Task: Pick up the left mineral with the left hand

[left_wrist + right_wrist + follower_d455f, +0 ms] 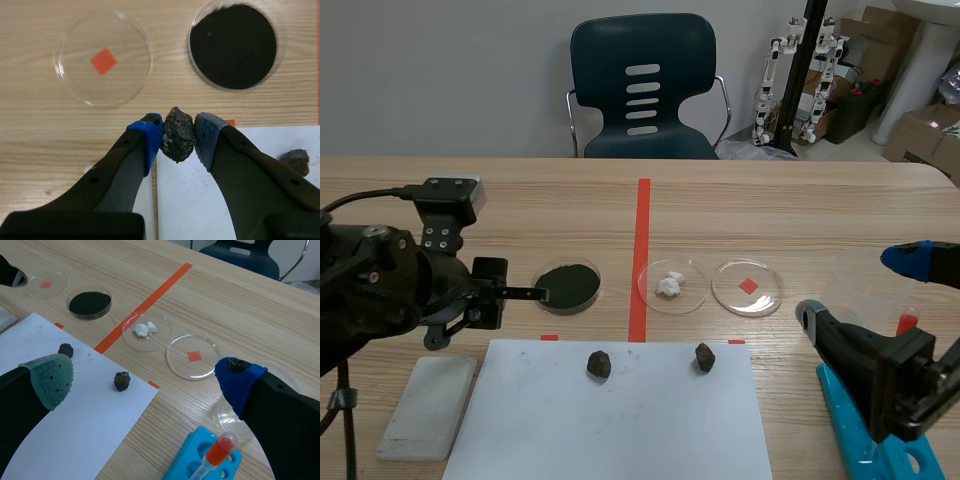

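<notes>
Mineral (177,135) — tight between left fingers (149,141)

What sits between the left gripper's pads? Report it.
A dark, rough mineral, pinched between the pads of the left gripper; the left wrist view shows it.

Light wood desk (800,215) w/ a white paper sheet (620,420) at its near edge. Just past the sheet's far edge, L to R: dish of black powder (567,286), dish w/ white lumps (695,298), clear dish (765,295) over an orange square. Grey pad (425,405) lies just beside the sheet's L side. Blue tube rack (180,465) sits off its R side.
</notes>
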Controlling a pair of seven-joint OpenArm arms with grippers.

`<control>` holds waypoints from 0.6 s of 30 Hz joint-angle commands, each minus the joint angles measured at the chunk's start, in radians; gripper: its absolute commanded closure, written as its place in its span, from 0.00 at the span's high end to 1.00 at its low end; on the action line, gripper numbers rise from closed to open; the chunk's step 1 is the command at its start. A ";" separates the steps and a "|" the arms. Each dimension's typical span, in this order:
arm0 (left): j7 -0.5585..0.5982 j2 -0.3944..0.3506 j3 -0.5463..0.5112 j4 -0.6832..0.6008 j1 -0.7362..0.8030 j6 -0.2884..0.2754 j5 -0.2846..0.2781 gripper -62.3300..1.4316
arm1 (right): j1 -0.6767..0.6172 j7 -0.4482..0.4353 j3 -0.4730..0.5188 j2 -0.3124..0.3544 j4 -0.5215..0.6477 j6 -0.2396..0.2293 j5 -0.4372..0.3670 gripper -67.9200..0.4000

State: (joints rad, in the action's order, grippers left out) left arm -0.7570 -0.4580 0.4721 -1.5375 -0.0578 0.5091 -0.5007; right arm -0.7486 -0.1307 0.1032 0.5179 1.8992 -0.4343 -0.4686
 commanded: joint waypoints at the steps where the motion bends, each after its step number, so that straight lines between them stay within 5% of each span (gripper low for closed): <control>1: 0.061 -0.028 -0.031 -0.049 0.044 -0.041 -0.017 0.16 | 0.001 -0.018 0.008 0.003 0.020 -0.001 -0.011 0.87; 11: 0.478 -0.164 -0.217 -0.317 0.418 -0.352 -0.033 0.16 | 0.001 -0.018 0.008 0.003 0.020 -0.001 -0.011 0.87; 18: 0.697 -0.194 -0.344 -0.452 0.683 -0.525 0.076 0.16 | 0.001 -0.018 0.008 0.003 0.020 -0.001 -0.011 0.87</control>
State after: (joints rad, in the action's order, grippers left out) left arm -0.0841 -0.6571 0.1307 -1.9762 0.6228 -0.0097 -0.4278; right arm -0.7486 -0.1307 0.1032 0.5179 1.8992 -0.4343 -0.4690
